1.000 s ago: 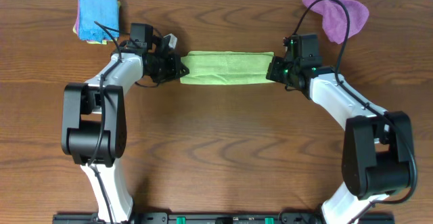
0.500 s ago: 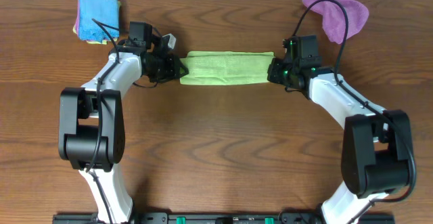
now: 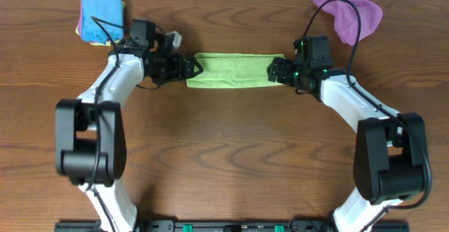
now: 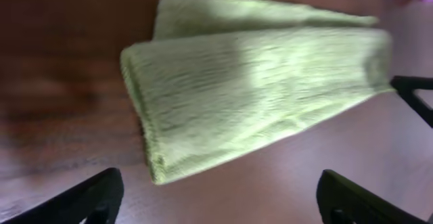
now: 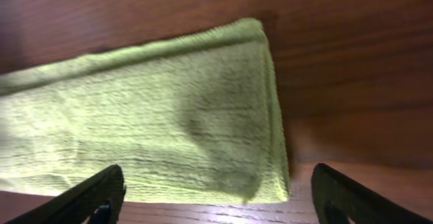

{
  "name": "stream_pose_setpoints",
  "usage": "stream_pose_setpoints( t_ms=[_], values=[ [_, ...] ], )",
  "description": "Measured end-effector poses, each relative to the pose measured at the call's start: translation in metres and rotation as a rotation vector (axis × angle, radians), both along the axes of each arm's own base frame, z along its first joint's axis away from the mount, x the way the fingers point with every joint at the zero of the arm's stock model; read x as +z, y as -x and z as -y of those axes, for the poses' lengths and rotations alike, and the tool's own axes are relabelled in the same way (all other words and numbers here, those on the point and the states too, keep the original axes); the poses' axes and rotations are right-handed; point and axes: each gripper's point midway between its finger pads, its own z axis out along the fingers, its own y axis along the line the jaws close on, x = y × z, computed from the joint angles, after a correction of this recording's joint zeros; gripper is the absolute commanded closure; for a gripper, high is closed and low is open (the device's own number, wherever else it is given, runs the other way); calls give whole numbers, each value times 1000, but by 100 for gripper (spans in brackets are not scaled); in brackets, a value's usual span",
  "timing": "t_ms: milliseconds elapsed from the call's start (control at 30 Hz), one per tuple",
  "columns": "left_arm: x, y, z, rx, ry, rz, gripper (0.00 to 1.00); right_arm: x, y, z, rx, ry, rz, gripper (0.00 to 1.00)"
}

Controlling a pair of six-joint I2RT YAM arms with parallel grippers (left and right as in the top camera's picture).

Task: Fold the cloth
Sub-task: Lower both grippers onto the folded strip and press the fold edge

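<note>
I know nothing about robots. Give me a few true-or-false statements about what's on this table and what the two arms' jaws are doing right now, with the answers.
The green cloth lies as a long folded strip on the table. True.
The right jaws are clamped on it. False: they stand open at its end, gripping nothing.
The left jaws are open. True.
It is the only cloth here. False: a blue cloth lies at the far left and a purple cloth at the far right.
</note>
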Motion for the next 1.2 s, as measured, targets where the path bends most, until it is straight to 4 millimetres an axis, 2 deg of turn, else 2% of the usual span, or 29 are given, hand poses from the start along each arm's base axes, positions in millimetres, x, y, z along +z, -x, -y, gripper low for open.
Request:
stream_pose_setpoints(
  t_ms=[33, 67, 100, 233, 267, 333, 433, 567, 667, 767, 867, 967, 1100, 1200],
  values=[
    [14, 0, 0, -14, -5, 40, 50, 6, -1, -1, 3, -6, 13, 78],
    [24, 0, -1, -22, -10, 71, 84, 13, -2, -2, 5, -14, 28, 98],
    [39, 0, -1, -35, -18, 117, 94, 25, -4, -3, 10, -21, 54, 99],
    [75, -3, -7, -40, -66, 243, 94, 71, -9, -6, 24, -33, 161, 99],
    [76, -5, -10, -36, -83, 254, 94, 79, -10, -8, 34, -32, 182, 98],
    [68, -10, -12, -26, -120, 255, 94, 82, -9, -12, 46, -15, 194, 98],
    [47, -20, -8, -33, -153, 251, 94, 72, -4, -19, 56, 49, 172, 98],
    [6, -29, 8, -59, -210, 227, 94, 61, 0, -22, 55, 153, 166, 99],
    [-11, -30, 18, -76, -256, 222, 94, 60, -1, -20, 48, 206, 177, 99],
    [-15, -30, 27, -85, -321, 245, 94, 55, -3, -12, 25, 253, 174, 99],
    [-18, -30, 30, -90, -383, 263, 94, 31, -5, -9, 24, 283, 134, 99],
    [-19, -33, 25, -71, -445, 278, 94, 6, -6, -8, 28, 300, 93, 98],
    [-20, -37, 16, -45, -488, 282, 94, -7, -11, -10, 29, 301, 89, 99],
    [-31, -38, 13, -39, -506, 267, 95, -14, -11, -10, 30, 304, 80, 98]
  ],
)
